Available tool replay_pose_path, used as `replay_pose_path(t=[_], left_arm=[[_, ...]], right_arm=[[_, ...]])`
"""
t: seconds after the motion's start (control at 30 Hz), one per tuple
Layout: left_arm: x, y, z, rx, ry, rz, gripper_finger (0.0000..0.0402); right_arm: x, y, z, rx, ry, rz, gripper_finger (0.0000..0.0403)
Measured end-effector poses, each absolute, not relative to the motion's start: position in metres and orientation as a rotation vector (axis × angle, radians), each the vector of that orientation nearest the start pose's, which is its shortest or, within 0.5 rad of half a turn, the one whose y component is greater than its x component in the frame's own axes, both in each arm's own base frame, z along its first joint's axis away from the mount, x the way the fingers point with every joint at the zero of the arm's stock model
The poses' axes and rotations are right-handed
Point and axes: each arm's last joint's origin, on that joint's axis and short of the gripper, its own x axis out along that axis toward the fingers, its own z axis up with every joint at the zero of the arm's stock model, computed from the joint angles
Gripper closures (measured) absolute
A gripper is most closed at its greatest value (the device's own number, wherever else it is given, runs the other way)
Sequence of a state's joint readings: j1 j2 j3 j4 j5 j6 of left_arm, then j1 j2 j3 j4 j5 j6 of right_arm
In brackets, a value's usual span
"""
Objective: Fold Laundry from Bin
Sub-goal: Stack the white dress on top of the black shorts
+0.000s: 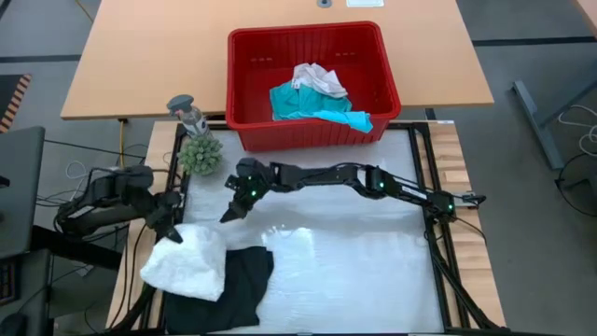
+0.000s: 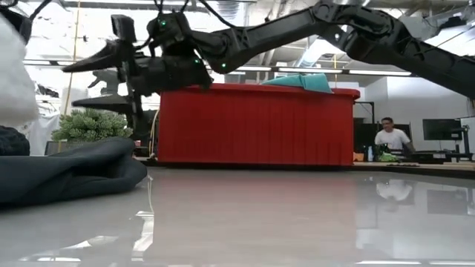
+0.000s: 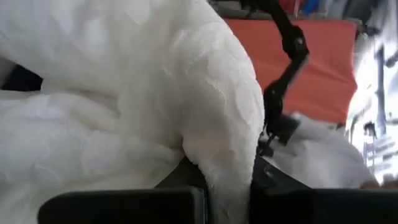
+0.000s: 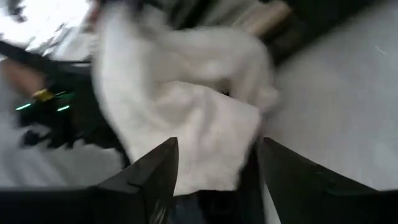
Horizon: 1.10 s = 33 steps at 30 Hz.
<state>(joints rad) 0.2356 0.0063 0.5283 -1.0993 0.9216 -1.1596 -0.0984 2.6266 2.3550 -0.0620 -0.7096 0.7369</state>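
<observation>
White lacy laundry (image 1: 187, 261) lies bunched at the table's near left, overlapping a black garment (image 1: 233, 285). At its far edge the left gripper (image 1: 169, 227) is clamped on the white cloth. Just right of it, the right gripper (image 1: 229, 213) hangs above the table with fingers spread wide, empty. Teal and white pieces (image 1: 317, 98) sit in the red bin (image 1: 244, 131) at the far side, beside a small green plant (image 1: 201, 154).

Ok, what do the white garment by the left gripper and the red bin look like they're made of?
The white garment looks like soft woven or lace cloth with a matte finish: it bunches in loose folds, and the left wrist view shows a raised, scalloped pattern in it. The red bin looks like rigid moulded plastic: uniform colour, thick rim, straight ribbed walls. Neither material can be confirmed by look alone.
</observation>
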Motion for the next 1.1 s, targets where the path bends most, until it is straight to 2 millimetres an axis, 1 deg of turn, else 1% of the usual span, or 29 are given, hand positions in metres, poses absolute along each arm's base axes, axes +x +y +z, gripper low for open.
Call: replay_pose_path(t=[0.1,0.2,0.27,0.33,0.4,0.5,0.57,0.63,0.73,0.87,1.03,1.1], left_arm=[[0.013,-0.021,0.231,-1.373,0.871,-0.342,0.038],[0.013,-0.021,0.231,-1.388,0.867,-0.325,0.038],[0.013,-0.021,0.231,-1.389,0.868,-0.324,0.038],[0.013,-0.021,0.231,-1.393,0.867,-0.317,0.038],[0.013,-0.021,0.231,-1.403,0.867,-0.306,0.038],[0.014,-0.02,0.231,-1.416,0.863,-0.29,0.038],[0.014,-0.02,0.231,-1.419,0.864,-0.289,0.038],[0.014,-0.02,0.231,-1.422,0.865,-0.287,0.038],[0.014,-0.02,0.231,-1.424,0.866,-0.286,0.038],[0.014,-0.02,0.231,-1.425,0.866,-0.285,0.038],[0.014,-0.02,0.23,-1.426,0.866,-0.282,0.038],[0.014,-0.02,0.23,-1.428,0.865,-0.279,0.038]], right_arm=[[0.586,-0.036,0.205,0.791,0.467,0.595,0.0155],[0.587,-0.029,0.206,0.768,0.457,0.627,0.0155],[0.587,-0.02,0.206,0.697,0.437,0.648,0.0155],[0.589,-0.01,0.205,0.615,0.405,0.629,0.0155],[0.59,-0.001,0.206,0.57,0.367,0.611,0.0155],[0.592,0.005,0.207,0.51,0.306,0.584,0.0153],[0.593,0.005,0.208,0.448,0.273,0.541,0.0149],[0.594,0.004,0.207,0.4,0.259,0.525,0.0142],[0.594,-0.002,0.207,0.39,0.253,0.507,0.0131],[0.594,0.0,0.206,0.389,0.253,0.513,0.011],[0.594,0.017,0.205,0.399,0.258,0.534,0.0069],[0.595,0.025,0.206,0.385,0.239,0.51,0.0057]])
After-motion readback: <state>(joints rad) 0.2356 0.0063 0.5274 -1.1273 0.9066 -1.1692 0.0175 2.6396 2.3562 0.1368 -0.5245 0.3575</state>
